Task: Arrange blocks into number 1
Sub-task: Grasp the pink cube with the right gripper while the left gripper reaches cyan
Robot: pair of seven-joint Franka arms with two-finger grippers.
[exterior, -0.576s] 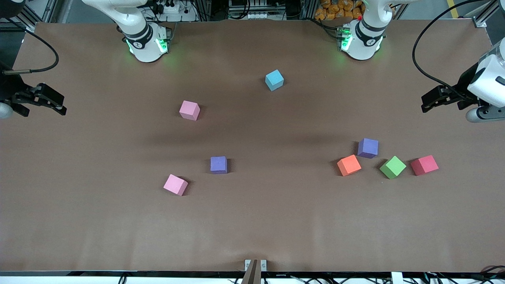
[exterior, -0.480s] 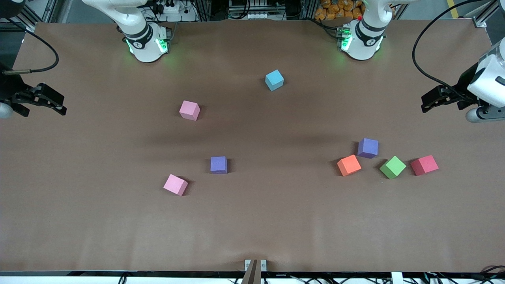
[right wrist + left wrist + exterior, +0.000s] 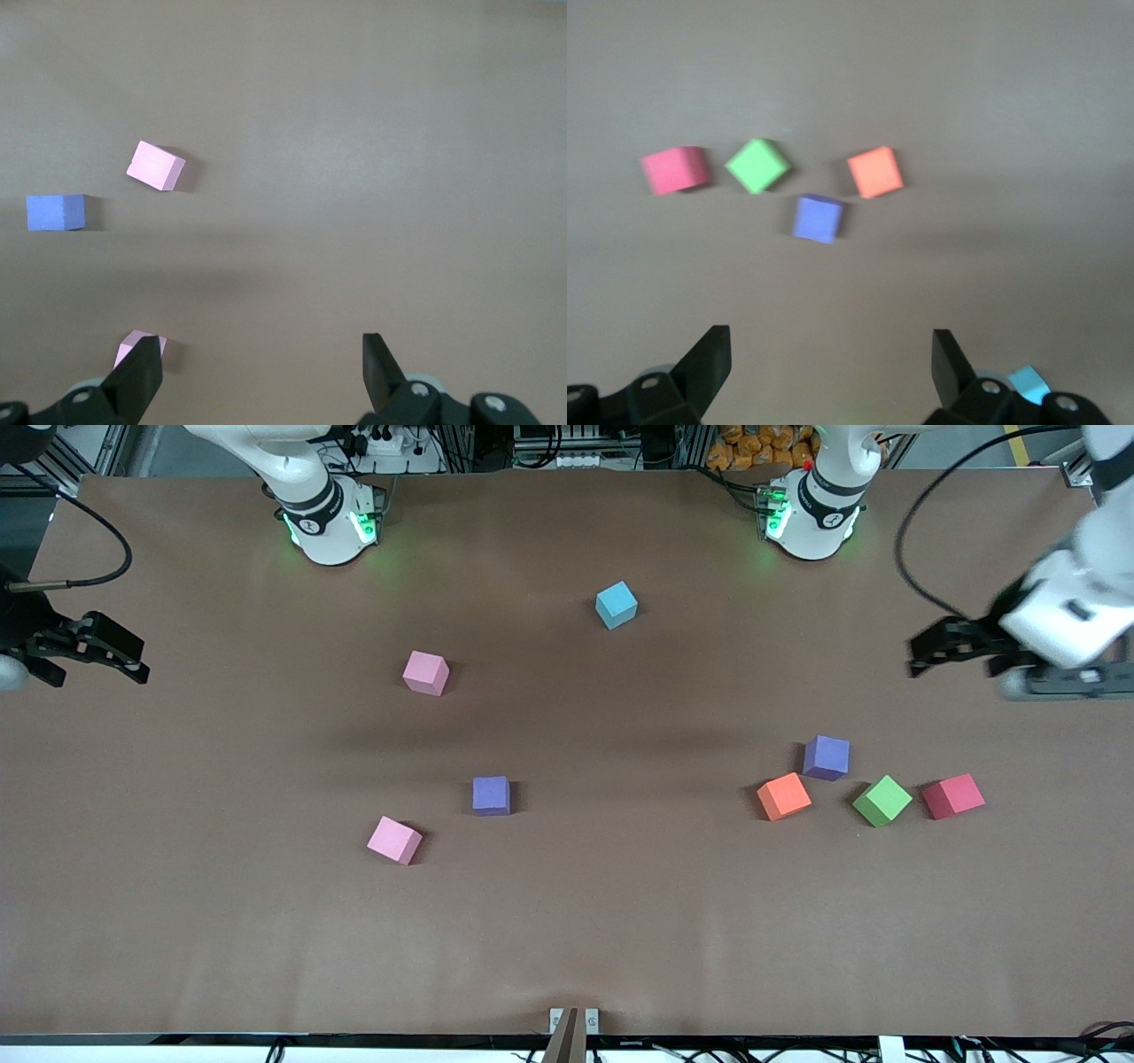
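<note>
Several foam blocks lie apart on the brown table. A light blue block (image 3: 616,605) sits nearest the arm bases. Toward the right arm's end are two pink blocks (image 3: 426,672) (image 3: 395,840) and a purple one (image 3: 491,795). Toward the left arm's end a purple (image 3: 826,757), orange (image 3: 784,795), green (image 3: 882,800) and red block (image 3: 953,795) cluster together. My left gripper (image 3: 921,657) (image 3: 831,354) hangs open and empty over bare table at its end. My right gripper (image 3: 133,666) (image 3: 262,359) waits open and empty at the table's edge.
The brown table cover (image 3: 567,921) has a wide bare stretch toward the front camera. A black cable (image 3: 921,540) loops from the left arm's wrist above the table. The two arm bases (image 3: 330,522) (image 3: 811,514) stand at the table's top edge.
My left gripper has swung inward over the table, toward the cluster of blocks at its end. The right arm and all blocks have stayed put.
</note>
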